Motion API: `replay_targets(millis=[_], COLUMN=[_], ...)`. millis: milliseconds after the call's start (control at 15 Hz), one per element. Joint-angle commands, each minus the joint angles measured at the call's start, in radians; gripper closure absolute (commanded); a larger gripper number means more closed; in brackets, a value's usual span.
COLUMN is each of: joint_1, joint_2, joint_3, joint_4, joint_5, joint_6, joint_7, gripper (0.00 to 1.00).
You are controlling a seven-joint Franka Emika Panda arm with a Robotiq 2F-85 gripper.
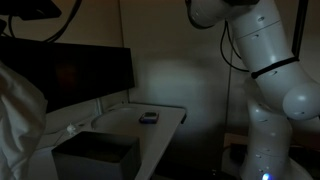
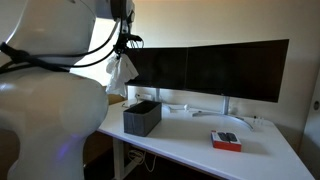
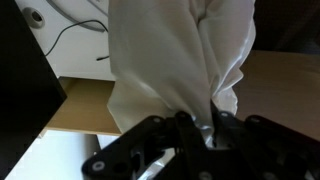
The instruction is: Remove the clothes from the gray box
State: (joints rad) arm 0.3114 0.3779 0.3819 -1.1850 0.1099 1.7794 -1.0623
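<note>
My gripper (image 3: 205, 128) is shut on a white cloth (image 3: 175, 55), which hangs bunched from the jaws. In an exterior view the gripper (image 2: 125, 42) holds the cloth (image 2: 120, 75) well above the gray box (image 2: 142, 118), and the cloth's lower end hangs clear of the box rim. In an exterior view the box (image 1: 95, 155) stands at the desk's near end, with the cloth (image 1: 20, 115) large at the left edge. The inside of the box is dark, so I cannot tell whether anything lies in it.
Two dark monitors (image 2: 215, 72) stand along the back of the white desk (image 2: 190, 150). A red flat object with a dark item on it (image 2: 226, 141) lies further along the desk. The robot's white arm (image 1: 275, 90) fills one side.
</note>
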Motion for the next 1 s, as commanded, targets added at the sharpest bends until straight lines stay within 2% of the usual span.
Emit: replay_targets(millis=[0, 67, 200, 333, 667, 800, 933], joint_1=[0.008, 0.010, 0.006, 0.000, -0.029, -0.052, -0.076], joint_2=[0.015, 0.022, 0.030, 0.033, 0.032, 0.034, 0.045], joint_3=[0.035, 0.045, 0.070, 0.084, 0.027, -0.014, -0.053], joint_4=[0.015, 0.018, 0.021, 0.023, -0.009, -0.035, -0.060], joint_5=[0.028, 0.035, 0.057, 0.078, 0.037, 0.033, 0.039], joint_6=[-0.058, -0.076, -0.093, -0.076, -0.006, 0.003, 0.003], joint_7=[-0.073, -0.082, -0.141, -0.188, -0.167, -0.146, -0.130], gripper=[0.95, 0.56, 0.52, 0.39, 0.05, 0.00, 0.00])
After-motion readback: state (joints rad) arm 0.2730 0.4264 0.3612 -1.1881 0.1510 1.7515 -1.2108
